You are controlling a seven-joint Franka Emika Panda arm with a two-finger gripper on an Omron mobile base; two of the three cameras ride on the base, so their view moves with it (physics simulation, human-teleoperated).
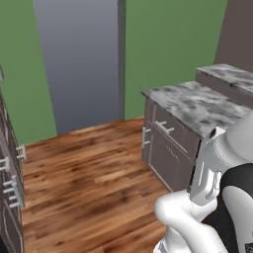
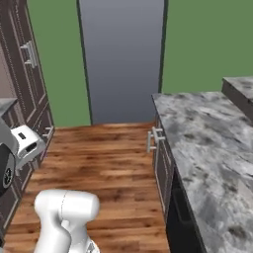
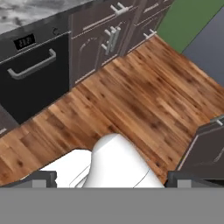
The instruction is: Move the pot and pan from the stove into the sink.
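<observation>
Pot and pan: I cannot tell where they are from these views, nor where the stove and sink are.

Claw (image 3: 114, 178): fully open. The two dark fingertips (image 3: 41, 177) stand far apart at the bottom of the hand view. Nothing is held and nothing is touched.

Below the claw: wooden plank floor (image 3: 144, 87), brown with mixed light and dark boards. The hand camera looks down on it at a slant.

Beyond the floor, hand view:
- A black appliance front (image 3: 35, 65) has a silver bar handle and a small lit display on its top strip.
- Beside it is a run of dark cabinet fronts (image 3: 109, 37) with silver bar handles.
- The grey marbled top of the bench (image 3: 26, 11) lies above both.
- A second dark cabinet corner (image 3: 205, 148) sits at lower right.

Base views:
- The white arm (image 1: 217, 168) is folded close to the base, with its elbow showing low in the right base view.
- The bench runs along the right side, marbled grey on top, with dark drawers and doors under it.
- A drawer handle (image 1: 165, 127) shows toward its far end.
- A raised ledge (image 1: 232, 76) of the same stone sits at the bench's far side.
- Tall cabinets (image 2: 24, 59), dark, stand along the left.
- The green wall (image 1: 168, 44) is straight ahead, broken by a plain grey doorway (image 2: 123, 59).
- Open floor lies between the bench and the tall cabinets.
</observation>
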